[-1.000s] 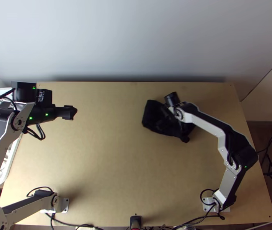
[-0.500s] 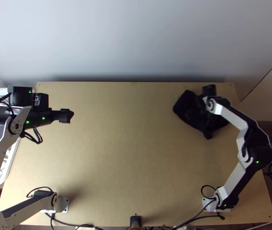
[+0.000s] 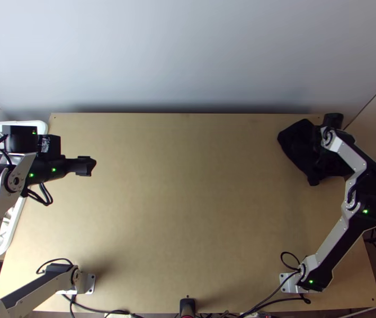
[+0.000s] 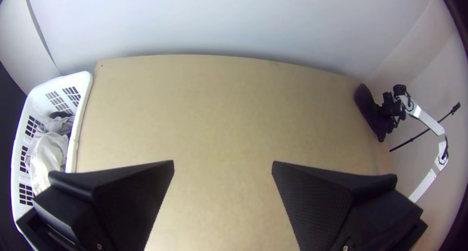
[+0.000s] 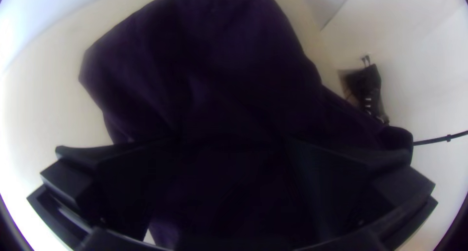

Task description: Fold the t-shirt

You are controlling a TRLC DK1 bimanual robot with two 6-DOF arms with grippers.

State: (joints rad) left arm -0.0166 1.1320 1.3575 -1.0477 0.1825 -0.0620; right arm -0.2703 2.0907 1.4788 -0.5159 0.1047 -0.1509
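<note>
A dark t-shirt (image 3: 297, 142) lies bunched and partly folded over itself at the table's far right corner. Above its right part is my right gripper (image 3: 324, 150), pointing down and hiding some of the cloth. From the right wrist, the t-shirt (image 5: 214, 61) spreads dark purple beneath and between the well-parted fingers of the right gripper (image 5: 234, 143). Over the table's left side, well away from the cloth, my left gripper (image 3: 88, 165) is open, and the left wrist view has the left gripper (image 4: 223, 164) with bare table between its fingers. There, the t-shirt (image 4: 373, 115) is far off beside the other arm.
A white basket (image 4: 84, 92) holding grey and pale cloths stands along the table's left edge, under the left arm. Bare wooden table (image 3: 188, 201) stretches between the arms. A wall (image 3: 188, 58) rises behind the far edge. Cables run along the near edge.
The right arm has swung rightward, and the t-shirt has travelled with it from right of the middle to the far right corner. The left arm has shifted slightly left and nearer.
</note>
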